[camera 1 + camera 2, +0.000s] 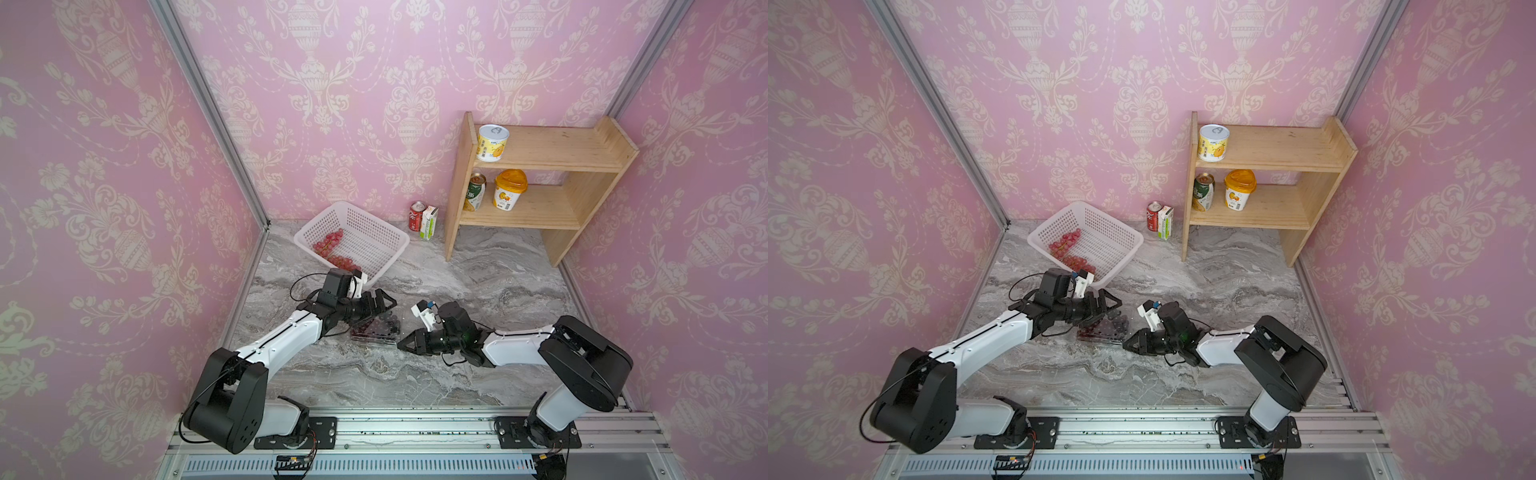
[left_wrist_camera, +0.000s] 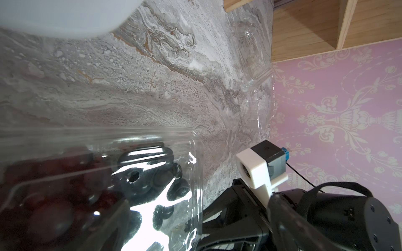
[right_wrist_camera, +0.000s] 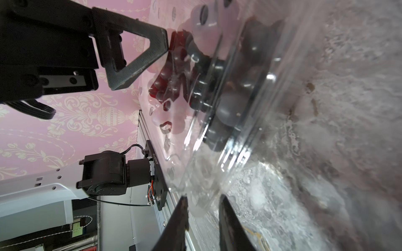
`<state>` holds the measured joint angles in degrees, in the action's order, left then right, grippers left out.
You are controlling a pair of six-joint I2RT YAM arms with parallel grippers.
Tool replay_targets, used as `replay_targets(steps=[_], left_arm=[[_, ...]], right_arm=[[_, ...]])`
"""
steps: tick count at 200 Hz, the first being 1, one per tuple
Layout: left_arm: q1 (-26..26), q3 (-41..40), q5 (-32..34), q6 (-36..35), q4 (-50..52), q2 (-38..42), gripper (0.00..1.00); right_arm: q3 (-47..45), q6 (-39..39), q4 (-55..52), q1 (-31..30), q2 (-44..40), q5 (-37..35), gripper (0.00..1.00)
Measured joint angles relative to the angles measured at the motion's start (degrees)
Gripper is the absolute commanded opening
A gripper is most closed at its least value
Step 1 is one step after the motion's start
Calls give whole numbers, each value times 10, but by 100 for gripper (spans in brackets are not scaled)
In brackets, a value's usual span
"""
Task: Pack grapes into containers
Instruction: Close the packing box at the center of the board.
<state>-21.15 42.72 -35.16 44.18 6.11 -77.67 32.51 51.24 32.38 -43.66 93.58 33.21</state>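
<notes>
Probably the crush-prone container [image 1: 374, 330] of soft grapes [image 1: 388, 324] is best pinched at its stiffer rim, where the right gripper [image 3: 202, 198] is clamped, the left gripper [image 1: 376, 311] spread wide.

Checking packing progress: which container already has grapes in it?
The middle container, with dark grapes inside. The other container, by the shelf, looks empty.
</notes>
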Motion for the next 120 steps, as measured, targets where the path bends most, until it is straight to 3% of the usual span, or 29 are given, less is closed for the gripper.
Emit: replay_targets(steps=[120], left_arm=[[0, 0, 0, -4, 0, 0, 99]], right_arm=[[33, 0, -8, -3, 29, 0, 20]])
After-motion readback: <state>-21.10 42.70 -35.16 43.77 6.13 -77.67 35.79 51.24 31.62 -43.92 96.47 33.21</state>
